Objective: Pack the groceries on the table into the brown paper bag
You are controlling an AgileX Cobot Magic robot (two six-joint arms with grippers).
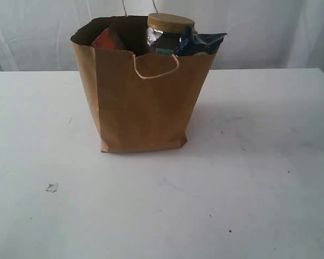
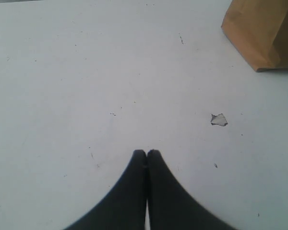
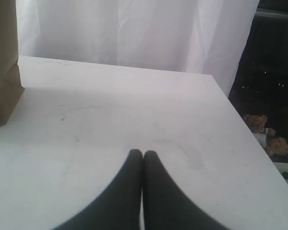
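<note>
Left gripper (image 2: pixel 146 154) was shut, black fingertips pressed together and holding nothing, over the white table (image 2: pixel 86 72). A small white crumpled scrap (image 2: pixel 219 120) lay on the tabletop near the tips. Beyond it a bottom corner of the brown paper bag (image 2: pixel 259 33) stood on the table, well apart from the gripper.

Right gripper (image 3: pixel 142 154) was shut too, tips touching, nothing held, above bare tabletop. One side of the bag showed off to its side, apart from it. A white curtain (image 3: pixel 134 28) hung behind the table's far edge. Two teddy bears (image 3: pixel 257 123) sat past the table's side edge in a dark area.

Exterior view: the bag stood upright in the upper centre of the frame, on the table, with a pale cord handle (image 1: pixel 155 67) hanging down its front face. A gold-lidded clear jar (image 1: pixel 170 22) stuck up above the rim, top centre-right. A dark blue crinkled packet (image 1: pixel 202 42) sat just right of the jar, touching it. The brown pouch with orange label (image 1: pixel 107 39) was inside at the left, mostly below the rim. Anything deeper was hidden. The scrap lay at lower left of the frame, well apart from the bag. A few dark specks marked the table to the right of the bag.
</note>
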